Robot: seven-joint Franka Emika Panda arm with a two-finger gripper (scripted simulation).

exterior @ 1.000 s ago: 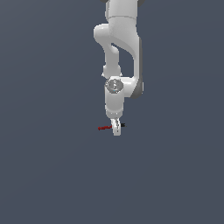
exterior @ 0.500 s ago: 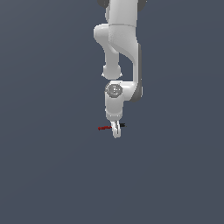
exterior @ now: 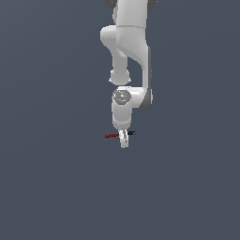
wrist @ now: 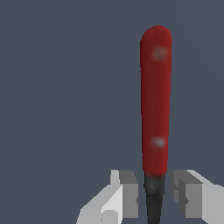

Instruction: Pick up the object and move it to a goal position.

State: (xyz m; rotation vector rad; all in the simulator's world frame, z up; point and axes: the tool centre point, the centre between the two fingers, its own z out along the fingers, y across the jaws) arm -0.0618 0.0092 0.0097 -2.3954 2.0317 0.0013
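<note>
The object is a thin rod (exterior: 111, 136) lying level, its red end pointing to the exterior view's left and its short black end (exterior: 131, 133) to the right. My gripper (exterior: 123, 138) points straight down over it, near where red meets black. Its fingers are drawn in to a narrow shape around the rod. In the wrist view the red length of the object (wrist: 155, 96) runs away from the hand. The black part sits between the two grey fingertips (wrist: 124, 188), which stand close on either side of it.
A plain dark grey surface (exterior: 51, 187) fills both views. The white arm (exterior: 131, 51) rises from the gripper to the exterior view's upper edge. No other objects or marker show.
The wrist came down slightly a second ago and then stayed put. The fingers, spread in a loop around the rod before, have closed in. The rod has moved slightly.
</note>
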